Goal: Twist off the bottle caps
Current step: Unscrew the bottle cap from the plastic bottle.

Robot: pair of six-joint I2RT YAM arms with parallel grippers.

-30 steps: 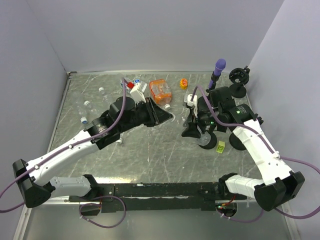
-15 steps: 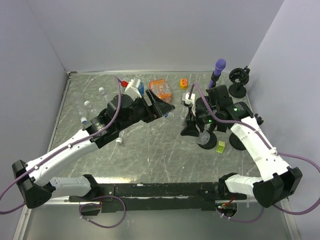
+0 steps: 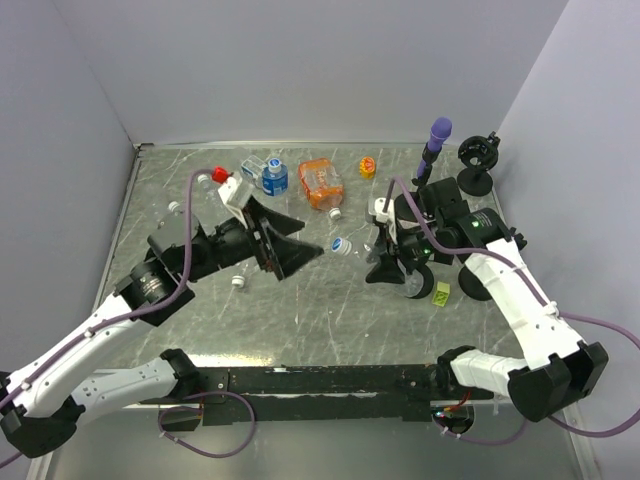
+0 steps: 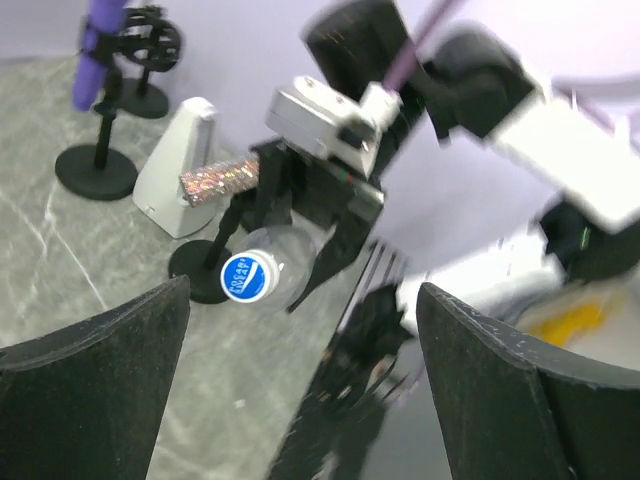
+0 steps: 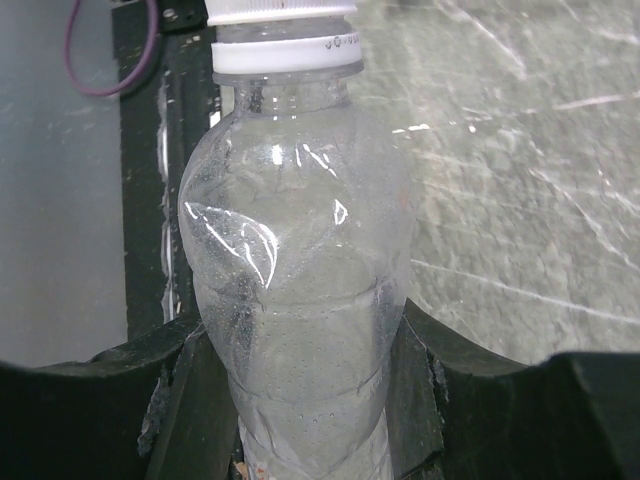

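My right gripper [image 3: 382,256] is shut on a clear plastic bottle [image 5: 300,260] lying roughly level, its fingers [image 5: 190,400] pressing both sides of the body. The bottle's cap [image 3: 339,243] is blue on top with a white side [image 5: 283,12] and points toward the left arm. My left gripper [image 3: 305,246] is open and stands a short way left of that cap, apart from it. In the left wrist view the blue cap [image 4: 249,276] shows ahead between the wide black fingers [image 4: 100,380], with nothing held in the left gripper [image 4: 303,335].
At the back are a blue-capped bottle [image 3: 274,175], a crushed orange bottle [image 3: 320,183] and a yellow piece [image 3: 367,167]. Clear bottles with white caps [image 3: 336,212] lie at the left. A purple-topped stand [image 3: 437,140] and a green block [image 3: 441,293] sit right.
My left gripper has opened and drawn back to the left and nearer the base, away from the capped bottle. The right gripper keeps hold of the bottle, shifted slightly.
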